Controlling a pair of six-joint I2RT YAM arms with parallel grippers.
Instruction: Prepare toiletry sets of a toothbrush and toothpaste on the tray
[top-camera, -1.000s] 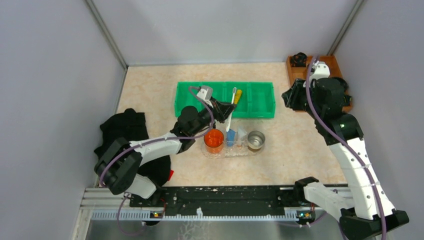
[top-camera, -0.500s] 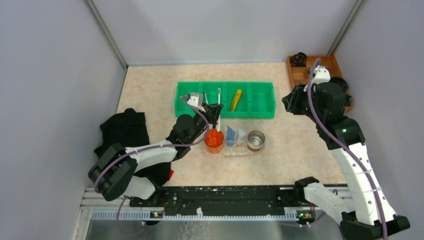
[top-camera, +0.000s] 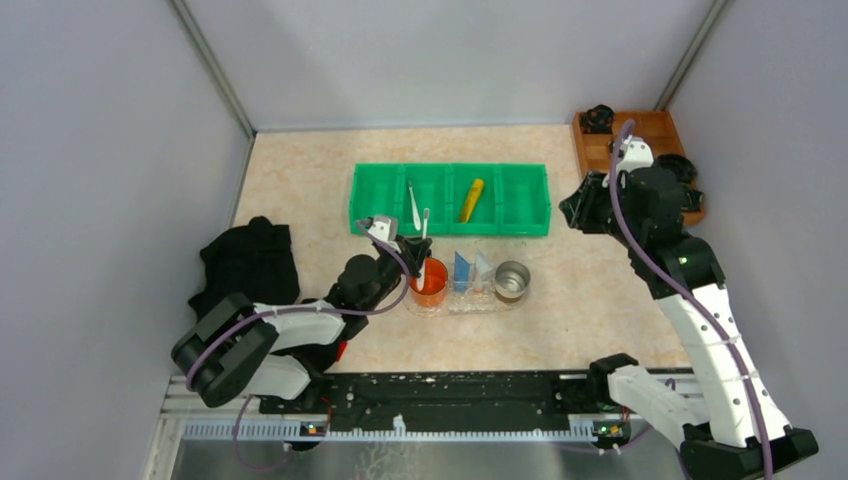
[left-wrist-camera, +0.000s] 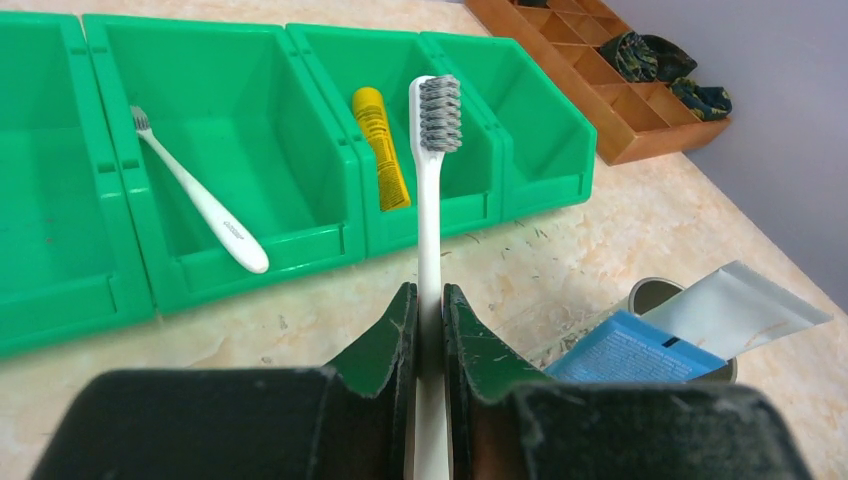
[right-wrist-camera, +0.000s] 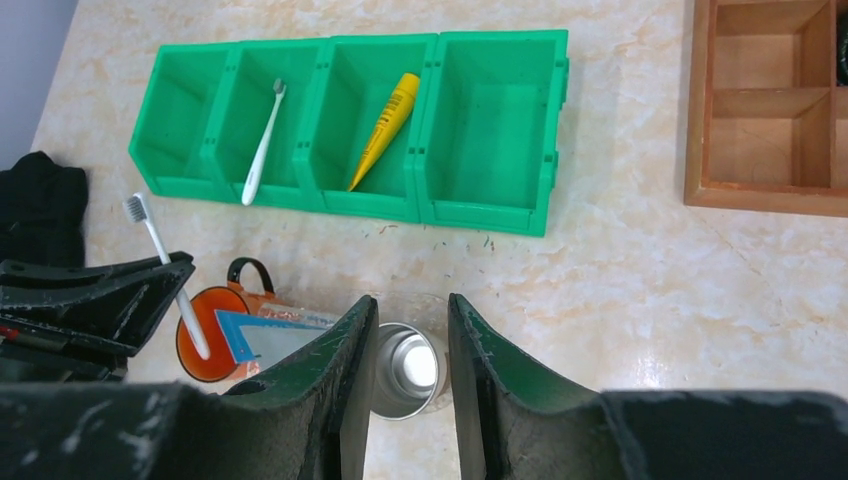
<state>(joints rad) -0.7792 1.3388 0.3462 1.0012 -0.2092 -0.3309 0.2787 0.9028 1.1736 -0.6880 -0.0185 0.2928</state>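
Note:
My left gripper is shut on a white toothbrush, bristles up, with its lower end inside the orange cup at the left end of the clear tray. The brush also shows in the right wrist view. A blue toothpaste tube and a white toothpaste tube stand in the tray's middle. A second toothbrush and a yellow toothpaste tube lie in the green bin. My right gripper is open and empty, held high, framing a metal cup.
The metal cup stands at the tray's right end. A brown wooden box sits at the back right, holding dark items. A black cloth lies on the left by my left arm. Grey walls close in on three sides.
My left gripper carried the toothbrush from over the green bin to the front left and down, until its lower end reached the orange cup. The right arm shifted slightly.

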